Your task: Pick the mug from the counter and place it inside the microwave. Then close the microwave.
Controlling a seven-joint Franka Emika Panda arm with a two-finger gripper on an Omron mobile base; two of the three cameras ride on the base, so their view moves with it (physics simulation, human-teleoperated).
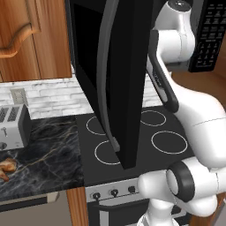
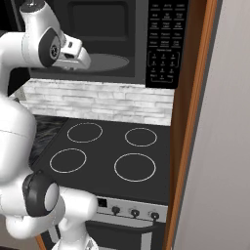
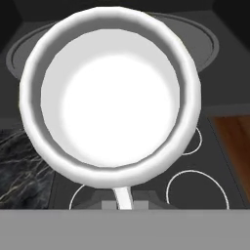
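From the left base view, the microwave hangs above the stovetop with its door swung wide open toward me, the long curved grey handle running down its edge. The white arm rises on the right and reaches up behind the door, so its far end is hidden there. To the left, the black marble table carries a silver toaster and a brown pastry near the front edge.

From the right base view, the microwave cavity stands open, its round turntable visible inside and the white-button keypad on the right. The arm's hand reaches in at the cavity's left side, just over the turntable. The four white rings of the stovetop lie below.

In the hand view, the mug sits right under the camera, its white rim and pale inside facing up, with the turntable edge dark behind it and stovetop rings and a bit of marble below. The gripper is clamped shut on the mug's handle at the near side, a thin white strip pinched between the dark fingertips.
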